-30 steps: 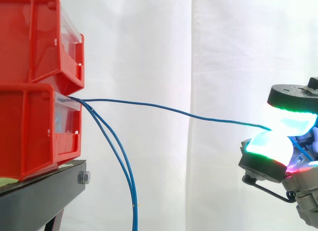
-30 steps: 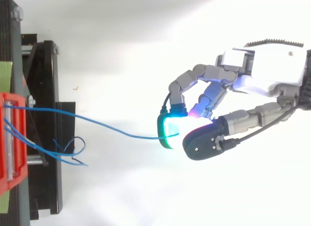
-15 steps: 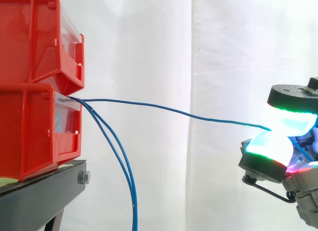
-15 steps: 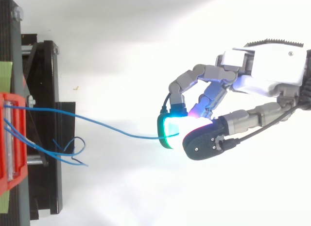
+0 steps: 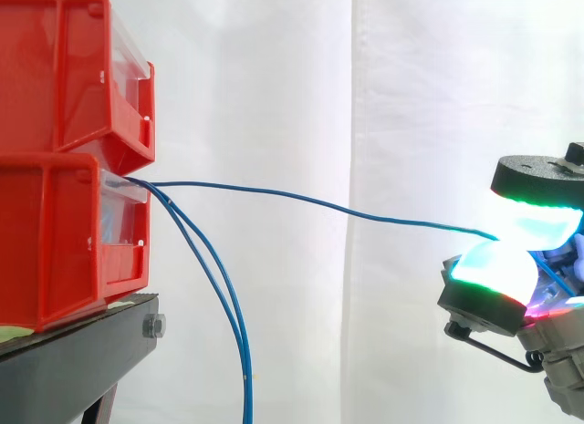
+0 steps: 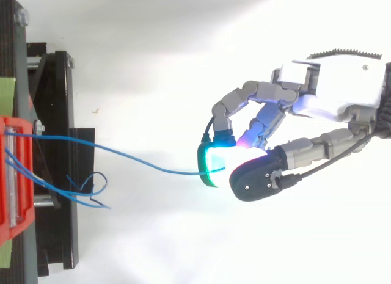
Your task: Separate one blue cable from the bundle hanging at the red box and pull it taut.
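Two stacked red bins stand on a black stand at the left; from above the lower bin sits at the left edge. One blue cable runs from the lower bin's front across to the right in a shallow sag. My hand pinches its far end between glowing fingertips, far to the right of the bins. The same cable curves toward the pads in the top view. Two other blue cables hang down from the bin in an arc.
The black stand carries the bins, with a bolt at its front corner. A white curtain fills the background. From above, loose cable ends loop over the stand's black frame.
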